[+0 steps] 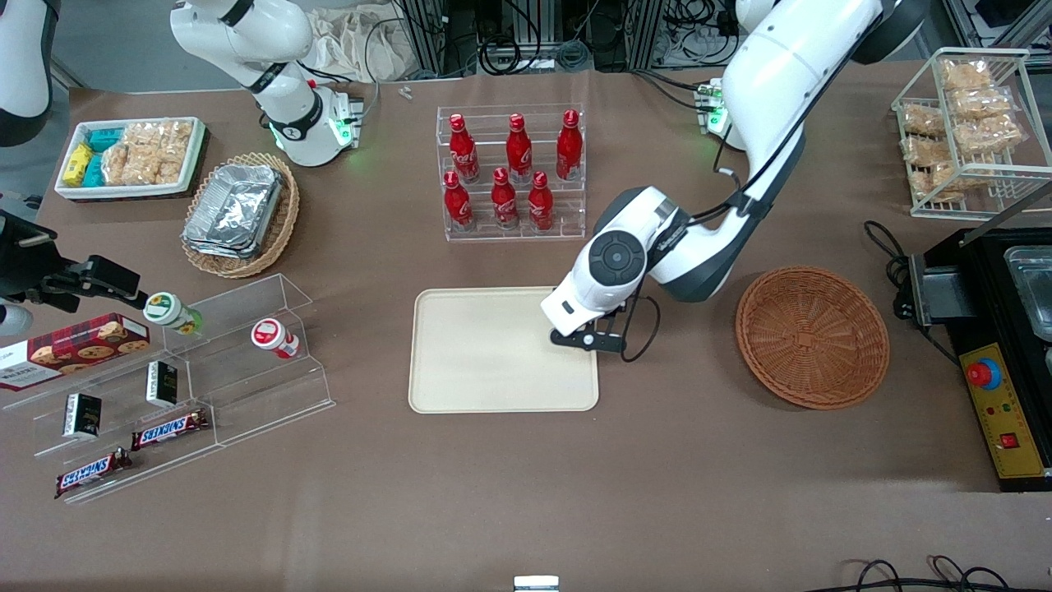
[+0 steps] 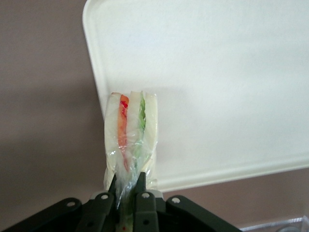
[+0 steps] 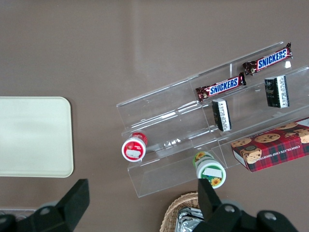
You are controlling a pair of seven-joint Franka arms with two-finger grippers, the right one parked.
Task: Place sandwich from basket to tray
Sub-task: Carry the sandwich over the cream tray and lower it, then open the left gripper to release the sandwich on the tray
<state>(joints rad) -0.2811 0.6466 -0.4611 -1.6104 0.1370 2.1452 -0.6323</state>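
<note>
In the left wrist view the sandwich [image 2: 131,130], a plastic-wrapped wedge of pale bread with orange-red and green layers, hangs between the fingertips of my gripper [image 2: 127,182], which is shut on it. It hangs over the edge of the cream-beige tray [image 2: 217,72], near a rounded corner. In the front view the gripper [image 1: 585,337] is above the tray's [image 1: 485,353] edge nearest the reddish-brown round basket [image 1: 812,337], and the sandwich is hidden under the arm. The basket holds nothing.
A clear rack of red cola bottles [image 1: 509,173] stands farther from the front camera than the tray. Toward the parked arm's end are a tan basket with foil containers [image 1: 238,212], a white bin of snacks [image 1: 131,156] and a clear stepped shelf [image 1: 189,370]. A black control box [image 1: 998,362] sits beside the basket.
</note>
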